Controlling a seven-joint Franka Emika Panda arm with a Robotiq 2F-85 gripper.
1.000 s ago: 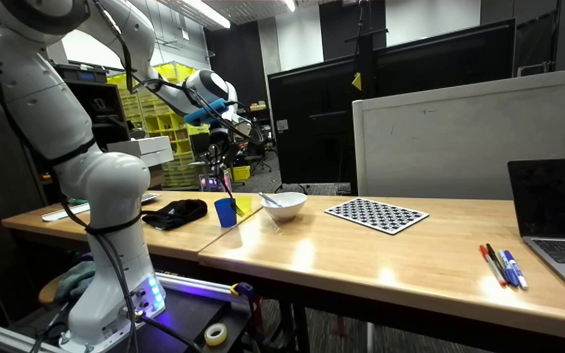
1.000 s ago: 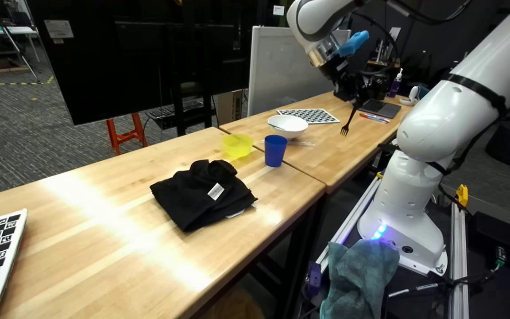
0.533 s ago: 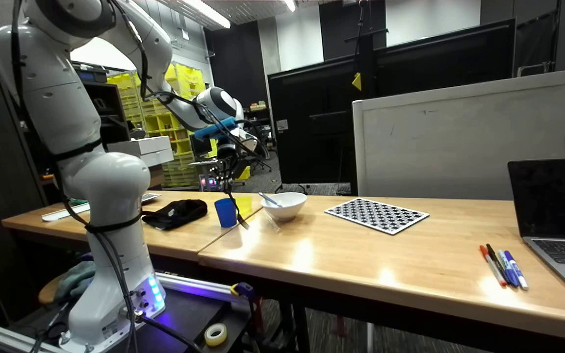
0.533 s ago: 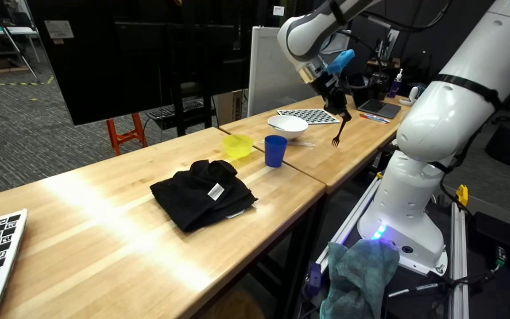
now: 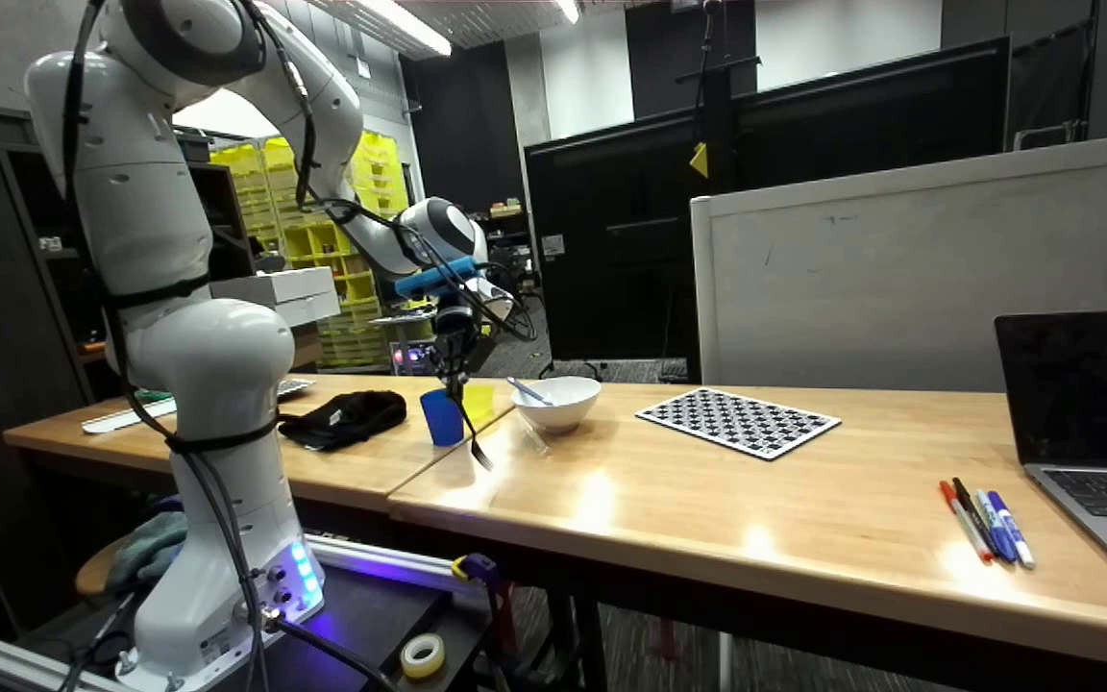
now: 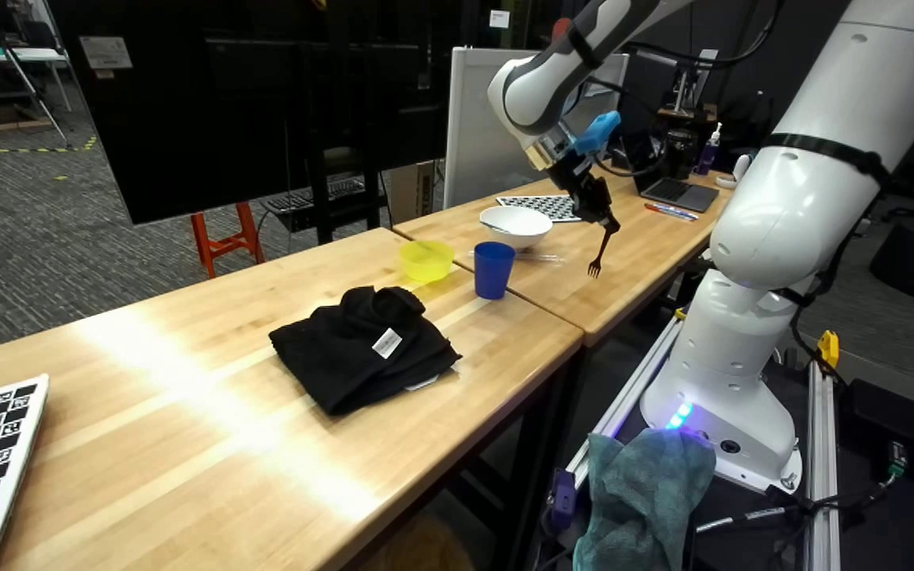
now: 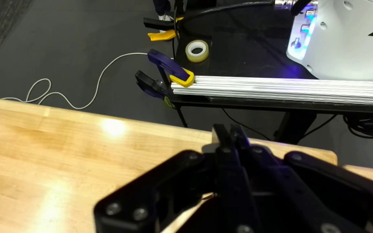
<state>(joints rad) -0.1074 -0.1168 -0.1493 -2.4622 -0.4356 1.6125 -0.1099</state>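
Note:
My gripper [image 6: 610,225] is shut on a dark fork [image 6: 600,255], whose tines point down over the wooden table [image 6: 552,293]. In the wrist view the gripper's fingers [image 7: 220,134] are close together, and the fork is hidden there. A blue cup [image 5: 438,419] is beside the fork [image 5: 470,428] in an exterior view, with a yellow bowl [image 5: 479,402] behind it. To the other side sits a white bowl [image 5: 561,407] with a blue-handled utensil [image 5: 527,390] leaning in it. Whether the tines touch the wood I cannot tell.
A folded black cloth [image 6: 362,349] lies past the cup. Clear plastic [image 6: 540,257] rests near the white bowl. Farther along are a checkered board [image 5: 741,423], several pens [image 5: 988,524] and a laptop [image 5: 1082,394]. A seam [image 6: 536,305] divides the two tabletops.
The arm has come down with the fork still gripped. Its tines have dropped from in front of the cup to lower over the table. The cup, bowls and cloth have not moved.

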